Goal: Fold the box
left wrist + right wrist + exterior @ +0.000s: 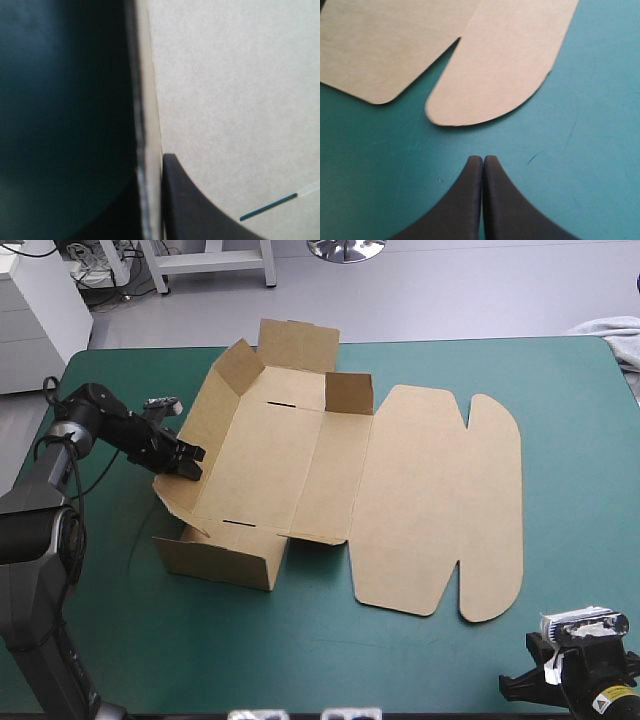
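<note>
- The brown box (300, 455) lies left of centre on the teal-green table (320, 660). Its near wall (220, 558) is raised, and its lid (440, 500) is flat.
- The left gripper (188, 462) pinches the left end flap (178, 498), which I judge is not yet tucked.
- The right gripper (483, 162) is pressed together and empty, near the lid's rounded tab (490, 75).
- In the left wrist view only one black finger (200, 210) is clear. The other is lost in darkness.

I worked in a lab: a teal-green table (560, 570), a white cabinet (35, 320), loose cables (95, 275), a chrome chair base (345, 248).
</note>
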Robot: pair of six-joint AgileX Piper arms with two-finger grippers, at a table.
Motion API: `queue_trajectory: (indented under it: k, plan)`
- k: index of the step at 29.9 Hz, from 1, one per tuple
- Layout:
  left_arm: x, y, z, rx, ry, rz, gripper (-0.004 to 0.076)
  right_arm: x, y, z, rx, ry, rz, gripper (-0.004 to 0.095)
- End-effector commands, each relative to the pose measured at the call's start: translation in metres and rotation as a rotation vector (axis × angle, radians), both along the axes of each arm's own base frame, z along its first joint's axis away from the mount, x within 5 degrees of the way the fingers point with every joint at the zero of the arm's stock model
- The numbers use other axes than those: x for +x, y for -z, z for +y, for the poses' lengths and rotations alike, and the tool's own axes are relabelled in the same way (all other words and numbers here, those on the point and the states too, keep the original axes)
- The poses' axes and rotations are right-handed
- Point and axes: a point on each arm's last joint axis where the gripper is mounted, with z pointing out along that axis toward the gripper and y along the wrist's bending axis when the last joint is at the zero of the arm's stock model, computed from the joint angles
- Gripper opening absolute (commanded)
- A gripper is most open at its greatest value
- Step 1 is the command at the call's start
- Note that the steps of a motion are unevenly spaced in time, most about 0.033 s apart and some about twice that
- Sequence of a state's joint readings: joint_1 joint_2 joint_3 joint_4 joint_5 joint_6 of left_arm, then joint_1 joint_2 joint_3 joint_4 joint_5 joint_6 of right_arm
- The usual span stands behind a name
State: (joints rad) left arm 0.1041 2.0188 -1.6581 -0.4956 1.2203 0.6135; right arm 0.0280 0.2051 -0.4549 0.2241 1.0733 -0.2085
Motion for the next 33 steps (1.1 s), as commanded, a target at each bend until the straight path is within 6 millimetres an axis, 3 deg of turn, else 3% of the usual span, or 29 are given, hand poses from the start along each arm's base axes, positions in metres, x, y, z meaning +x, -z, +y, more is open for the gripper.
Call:
queue_trajectory:
  k: [1, 5, 12, 19, 26, 33]
  plan:
    - [-0.006, -0.064, -0.012, 0.176, 0.102, -0.172, -0.0010, 0.004, -0.011, 0.001, 0.013, 0.001, -0.070, -0.0013]
    - [-0.005, -0.099, -0.034, 0.321, 0.213, -0.307, -0.0010, 0.004, -0.011, 0.001, 0.013, 0.001, -0.070, -0.0013]
    - [-0.012, -0.144, -0.083, 0.380, 0.412, -0.558, -0.0010, 0.004, -0.011, 0.001, 0.013, 0.001, -0.070, -0.0013]
    - [-0.041, -0.189, -0.136, 0.460, 0.570, -0.852, -0.0010, 0.004, -0.011, 0.001, 0.013, 0.001, -0.070, -0.0013]
    - [-0.080, -0.214, -0.186, 0.601, 0.732, -1.017, -0.0010, 0.004, -0.011, 0.001, 0.013, 0.001, -0.070, -0.0013]
    - [-0.112, -0.217, -0.233, 0.668, 0.792, -1.078, -0.0010, 0.004, -0.011, 0.001, 0.013, 0.001, -0.070, -0.0013]
